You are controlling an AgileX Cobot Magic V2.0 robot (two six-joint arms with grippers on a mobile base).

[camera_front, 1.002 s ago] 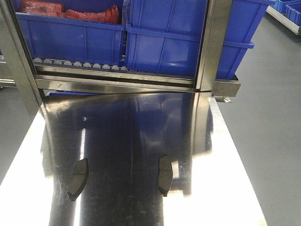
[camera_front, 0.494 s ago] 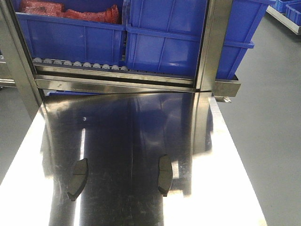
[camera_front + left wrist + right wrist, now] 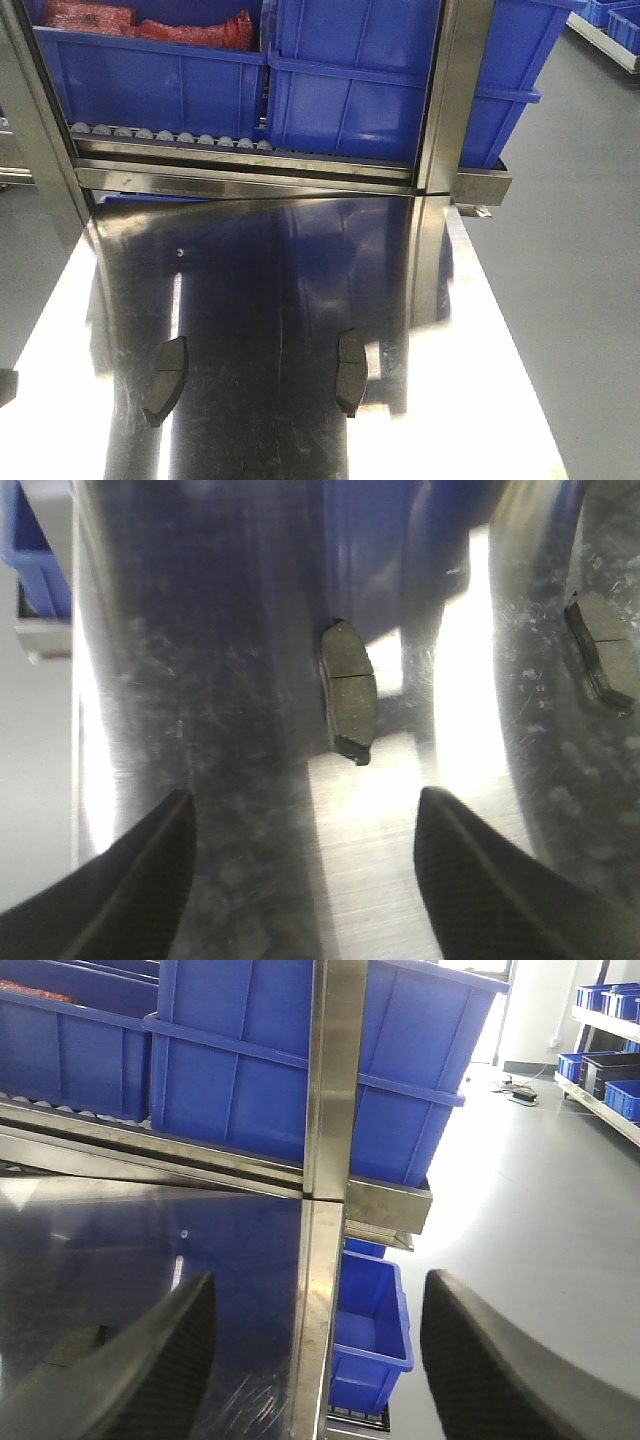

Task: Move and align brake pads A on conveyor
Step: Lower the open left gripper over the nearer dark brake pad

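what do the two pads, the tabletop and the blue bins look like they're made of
Pads: likely pressed friction compound, matte speckled grey face on a darker backing plate.
Tabletop: probably stainless steel, mirror-like, fine scratches, reflecting the blue above.
Bins: apparently moulded plastic, uniform blue, ribbed rims.

Steel table (image 3: 300,270), blue bins (image 3: 350,90) on roller rack (image 3: 170,135), grey floor (image 3: 580,250); perhaps a bright doorway (image 3: 512,1010)

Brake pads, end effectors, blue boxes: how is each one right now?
Left brake pad: lying flat on the steel table, untouched.
Right brake pad: lying flat, apart from the other.
Left end effector: open, empty, above the table.
Right end effector: open, empty.
Blue bins: upright, one holding red things.
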